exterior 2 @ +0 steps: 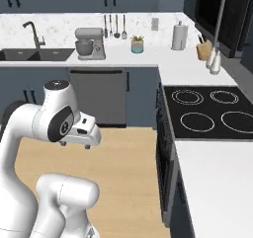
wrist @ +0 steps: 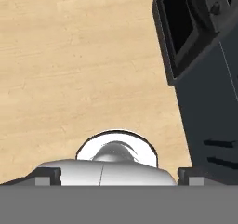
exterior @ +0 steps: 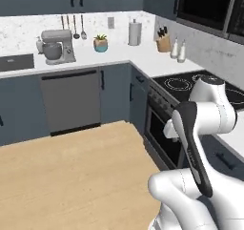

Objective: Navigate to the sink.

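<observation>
The sink (exterior 2: pixel 34 55) sits far left on the back counter (exterior 2: pixel 148 59), well apart from the robot. Turning right too tightly could swing the folded arm into the oven (exterior: pixel 162 129) beside it. Open wood floor (exterior: pixel 71 167) lies ahead. The gripper (wrist: pixel 118 174) is spread.

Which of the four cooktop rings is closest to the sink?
The back-left ring on the cooktop; it lies on the side toward the sink, farther back than the front-left ring.
</observation>
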